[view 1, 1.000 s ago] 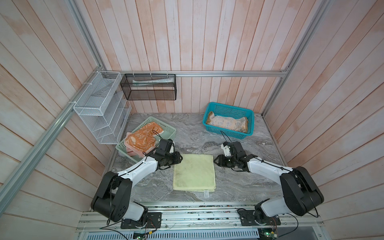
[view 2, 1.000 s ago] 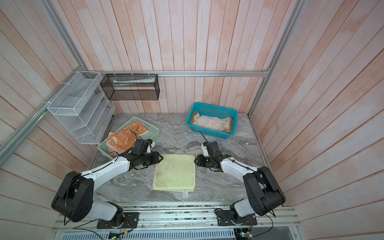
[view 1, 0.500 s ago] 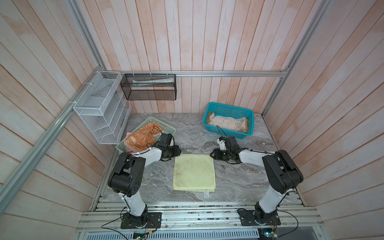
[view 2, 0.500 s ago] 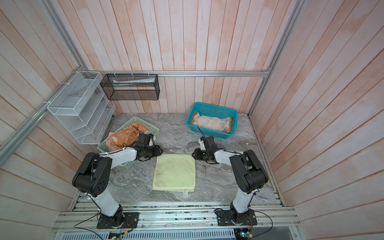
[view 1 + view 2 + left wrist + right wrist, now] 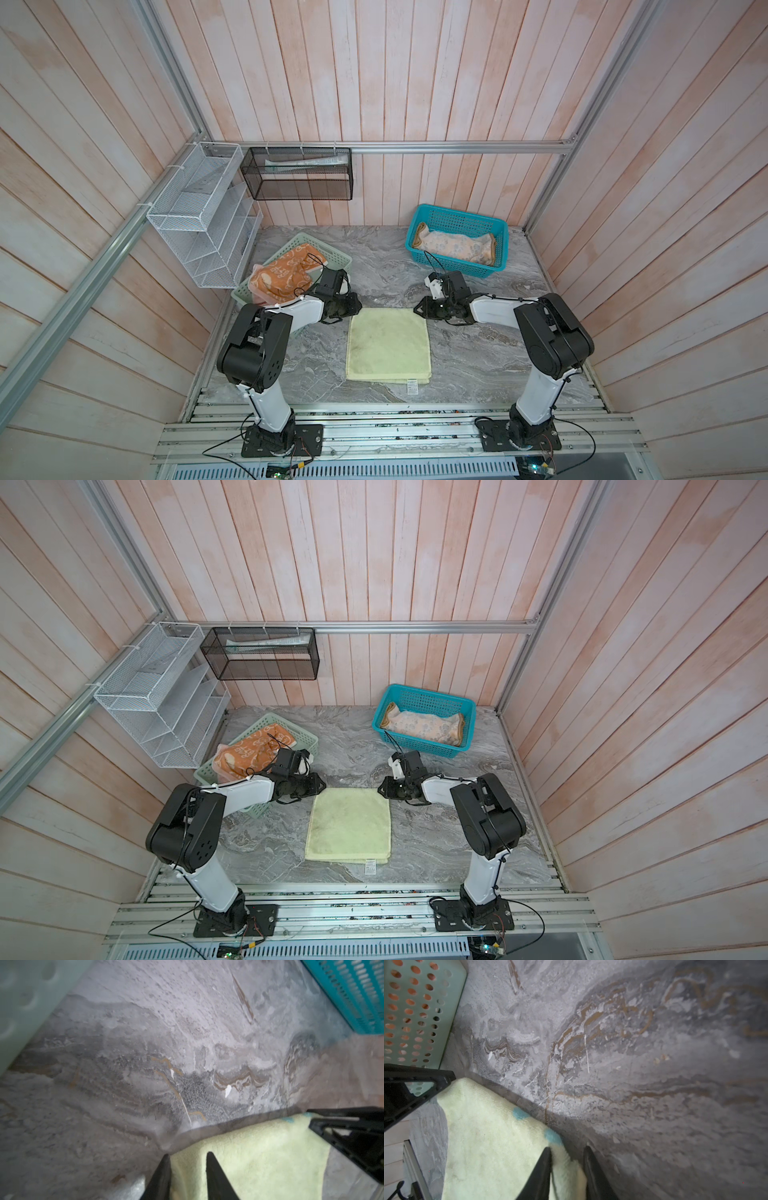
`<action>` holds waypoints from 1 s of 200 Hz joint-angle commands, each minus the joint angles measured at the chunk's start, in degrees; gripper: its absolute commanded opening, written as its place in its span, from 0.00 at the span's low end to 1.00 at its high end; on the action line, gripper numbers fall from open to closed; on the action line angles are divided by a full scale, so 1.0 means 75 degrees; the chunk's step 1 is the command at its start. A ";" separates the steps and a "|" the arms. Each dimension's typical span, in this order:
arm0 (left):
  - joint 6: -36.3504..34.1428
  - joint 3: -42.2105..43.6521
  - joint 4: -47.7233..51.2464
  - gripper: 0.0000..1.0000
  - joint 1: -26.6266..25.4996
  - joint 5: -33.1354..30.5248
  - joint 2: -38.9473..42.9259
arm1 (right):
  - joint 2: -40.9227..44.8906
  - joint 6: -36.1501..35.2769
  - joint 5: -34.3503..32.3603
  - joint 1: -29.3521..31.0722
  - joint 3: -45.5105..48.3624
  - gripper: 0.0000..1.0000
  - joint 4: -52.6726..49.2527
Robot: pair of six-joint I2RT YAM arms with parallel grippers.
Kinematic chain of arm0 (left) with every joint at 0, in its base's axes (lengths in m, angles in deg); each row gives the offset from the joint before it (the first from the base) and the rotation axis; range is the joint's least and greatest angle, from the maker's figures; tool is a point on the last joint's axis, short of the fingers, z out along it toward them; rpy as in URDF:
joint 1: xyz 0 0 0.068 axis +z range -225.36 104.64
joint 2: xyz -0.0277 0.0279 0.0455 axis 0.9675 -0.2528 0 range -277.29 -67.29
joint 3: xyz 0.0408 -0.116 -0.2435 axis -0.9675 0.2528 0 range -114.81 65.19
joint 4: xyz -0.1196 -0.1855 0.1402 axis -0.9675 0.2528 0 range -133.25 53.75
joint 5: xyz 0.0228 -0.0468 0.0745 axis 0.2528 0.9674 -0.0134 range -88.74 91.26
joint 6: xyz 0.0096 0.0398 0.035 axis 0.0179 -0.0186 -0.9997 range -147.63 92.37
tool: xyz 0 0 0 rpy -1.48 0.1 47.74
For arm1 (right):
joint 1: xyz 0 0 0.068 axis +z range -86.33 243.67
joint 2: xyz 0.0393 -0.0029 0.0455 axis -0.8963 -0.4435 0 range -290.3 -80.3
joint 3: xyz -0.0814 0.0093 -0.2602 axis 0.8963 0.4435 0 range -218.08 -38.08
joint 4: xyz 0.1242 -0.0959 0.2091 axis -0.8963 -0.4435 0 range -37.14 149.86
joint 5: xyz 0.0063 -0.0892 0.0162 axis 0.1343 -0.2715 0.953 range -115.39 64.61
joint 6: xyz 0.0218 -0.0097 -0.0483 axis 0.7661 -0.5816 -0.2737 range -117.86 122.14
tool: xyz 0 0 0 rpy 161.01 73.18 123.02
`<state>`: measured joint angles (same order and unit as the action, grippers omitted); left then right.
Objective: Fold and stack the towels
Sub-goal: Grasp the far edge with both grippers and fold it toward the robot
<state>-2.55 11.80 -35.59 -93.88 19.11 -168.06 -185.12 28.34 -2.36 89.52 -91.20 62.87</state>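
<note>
Pale yellow-green terry towel (image 5: 388, 343) pinched at far corners by left gripper (image 5: 188, 1157) and right gripper (image 5: 566, 1152); fold step; next: lift, carry toward near edge.

One towel (image 5: 388, 345) lies flat in the middle of the table (image 5: 478, 365), near the front edge. The left gripper (image 5: 353, 305) is at its back left corner. The right gripper (image 5: 419, 309) is at its back right corner. A basket (image 5: 338, 259) sits at the back left of the table, with a bunched towel (image 5: 280, 276) in it. Another basket (image 5: 457, 216) sits at the back right, with a towel (image 5: 455, 247) inside. Two wire racks (image 5: 199, 216) (image 5: 301, 174) hang on the walls behind and to the left.
</note>
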 commanded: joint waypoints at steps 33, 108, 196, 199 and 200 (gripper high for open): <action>-0.0465 0.0499 -0.0867 0.00 0.0044 0.0462 0.0685 | -0.0006 -0.1003 -0.0713 -0.0001 -0.0929 0.01 -0.0805; -0.1071 0.1381 -0.1499 0.00 0.0056 0.1160 0.2265 | 0.1435 -0.1978 -0.0989 0.0066 -0.0355 0.00 -0.0867; -0.0744 0.3419 -0.2309 0.00 -0.0233 0.1403 0.3801 | 0.3253 -0.1174 -0.1069 0.0582 0.2084 0.02 -0.0348; -0.0724 0.3496 -0.2296 0.00 -0.0276 0.1379 0.3869 | 0.3333 -0.1111 -0.1081 0.0593 0.2171 0.02 -0.0343; -0.0716 0.3508 -0.2291 0.00 -0.0286 0.1369 0.3889 | 0.3352 -0.1095 -0.1085 0.0595 0.2195 0.02 -0.0337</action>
<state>-8.93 35.06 -50.32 -94.38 28.95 -141.79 -163.18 16.01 -9.24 93.74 -78.52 59.63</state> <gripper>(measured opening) 0.045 0.049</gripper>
